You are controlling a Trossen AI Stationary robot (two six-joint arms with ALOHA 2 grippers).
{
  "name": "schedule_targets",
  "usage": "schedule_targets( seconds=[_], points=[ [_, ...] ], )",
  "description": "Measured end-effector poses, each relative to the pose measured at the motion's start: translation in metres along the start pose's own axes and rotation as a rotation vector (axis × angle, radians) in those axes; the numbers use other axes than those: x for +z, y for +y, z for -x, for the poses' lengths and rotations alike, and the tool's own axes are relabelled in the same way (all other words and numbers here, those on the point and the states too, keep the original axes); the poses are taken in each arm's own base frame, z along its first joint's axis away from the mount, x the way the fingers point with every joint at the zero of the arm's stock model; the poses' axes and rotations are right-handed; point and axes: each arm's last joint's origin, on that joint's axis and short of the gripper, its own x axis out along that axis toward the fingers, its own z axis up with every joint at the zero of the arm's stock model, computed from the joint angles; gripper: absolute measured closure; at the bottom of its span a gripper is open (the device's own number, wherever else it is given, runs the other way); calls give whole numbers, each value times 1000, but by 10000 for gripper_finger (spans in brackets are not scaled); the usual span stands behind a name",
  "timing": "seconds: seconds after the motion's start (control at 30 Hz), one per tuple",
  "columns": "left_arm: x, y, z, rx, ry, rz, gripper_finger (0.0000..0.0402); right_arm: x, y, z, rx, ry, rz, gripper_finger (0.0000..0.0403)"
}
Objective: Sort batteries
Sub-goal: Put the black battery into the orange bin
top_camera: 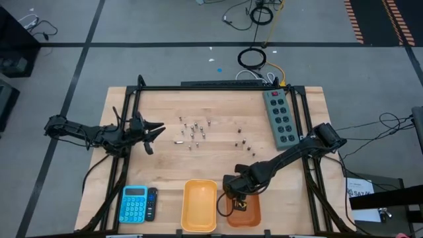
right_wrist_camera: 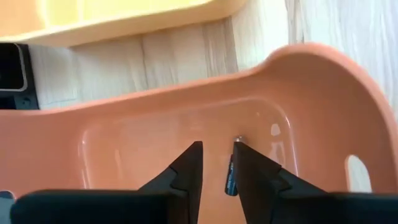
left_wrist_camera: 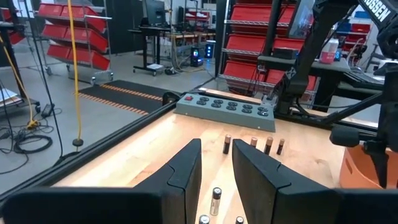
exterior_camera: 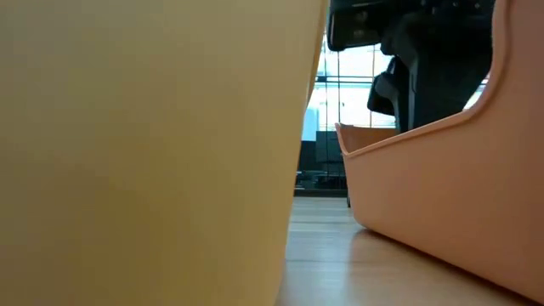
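Pale wood covers the table (top_camera: 165, 158), framed by black rails, with a grey power strip (top_camera: 280, 118) along its far right side. Loose batteries (top_camera: 193, 129) stand and lie scattered across the middle of the wood. At the near edge sit a blue calculator (top_camera: 133, 203), a yellow bin (top_camera: 199, 205) and an orange bin (top_camera: 246, 210) side by side. Over the orange bin hangs the right gripper (right_wrist_camera: 216, 163), its fingers a narrow gap apart, with one dark battery (right_wrist_camera: 231, 176) lying on the bin floor between the fingertips, released rather than pinched. At the left side of the table the left gripper (left_wrist_camera: 216, 163) hovers high, pointing toward the scattered batteries, its fingers slightly parted and holding nothing.
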Motion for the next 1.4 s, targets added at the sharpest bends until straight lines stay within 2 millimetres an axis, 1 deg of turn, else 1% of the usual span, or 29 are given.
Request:
schedule_targets(
  seconds=[0.07,0.13,0.43,0.53,0.67,0.77,0.87,0.97,1.07,1.17,1.23,1.3,1.4],
  points=[
    [0,0,0,-2,0,0,302,2,2,4,5,-7,9,321],
    [0,-1,0,-17,2,2,302,4,3,11,10,-20,24,321],
    [0,-1,0,-35,5,15,302,5,3,62,-94,-229,107,321],
    [0,-1,0,-41,5,16,302,4,3,75,-151,-301,142,321],
    [0,-1,0,-41,5,24,302,2,6,80,-197,-345,185,321],
    [0,-1,0,-41,5,25,302,3,5,80,-204,-348,159,321],
    [0,-1,0,-40,5,24,302,4,0,80,-225,-335,137,321],
    [0,-1,0,-41,5,0,302,-1,-7,83,-353,-329,164,321],
    [0,-1,0,-41,5,-3,302,-6,-14,98,-432,-349,155,321],
    [0,-1,0,-41,0,11,302,-7,-15,115,-450,-422,143,321],
    [2,-1,0,-42,-14,54,302,-7,-16,126,-457,-467,140,321],
    [3,-2,0,-59,-23,109,302,-8,-17,133,-468,-499,139,321],
    [4,-5,0,-141,-19,172,302,-7,-17,137,-460,-530,134,321]
  ],
)
